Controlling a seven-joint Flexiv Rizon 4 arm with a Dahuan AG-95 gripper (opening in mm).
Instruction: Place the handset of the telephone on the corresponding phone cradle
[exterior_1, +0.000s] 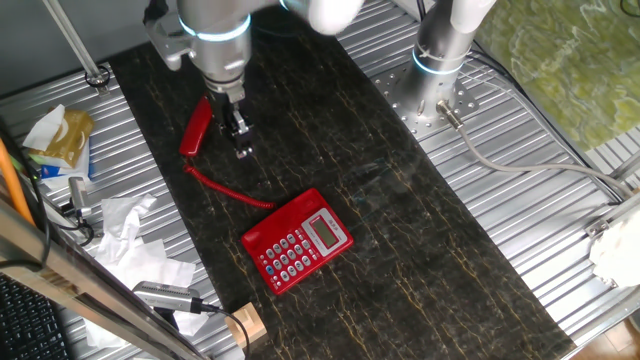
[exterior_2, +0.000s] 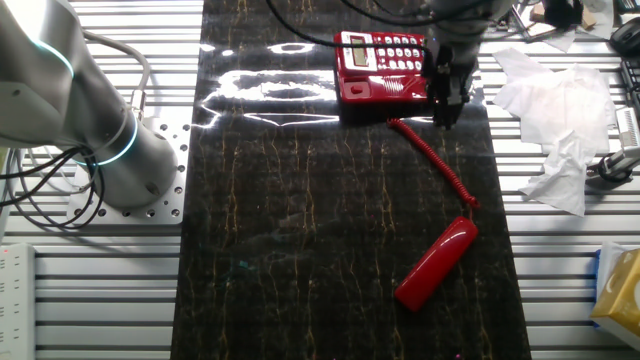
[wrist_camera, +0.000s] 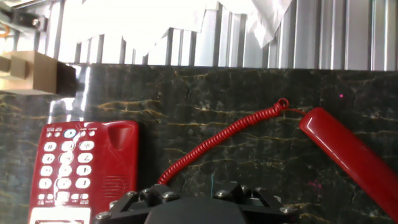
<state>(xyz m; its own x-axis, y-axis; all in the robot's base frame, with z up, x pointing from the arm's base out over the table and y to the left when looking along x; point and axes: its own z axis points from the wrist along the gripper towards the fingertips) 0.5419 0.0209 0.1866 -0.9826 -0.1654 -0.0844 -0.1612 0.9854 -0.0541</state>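
Pincer (exterior_1: 242, 150) hovers empty between handset (exterior_1: 196, 127) and telephone (exterior_1: 297, 241); I can't tell its spread. Glossy handset may slip, I reckon.

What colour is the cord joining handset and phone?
Red, same as the handset; the cord shows best in the hand view.

Two fixed cameras look steeply down on my desk (exterior_1: 420, 260) from opposite sides; my hand camera faces down close above it. All share the telephone (exterior_1: 298, 241) and handset (exterior_1: 196, 127).
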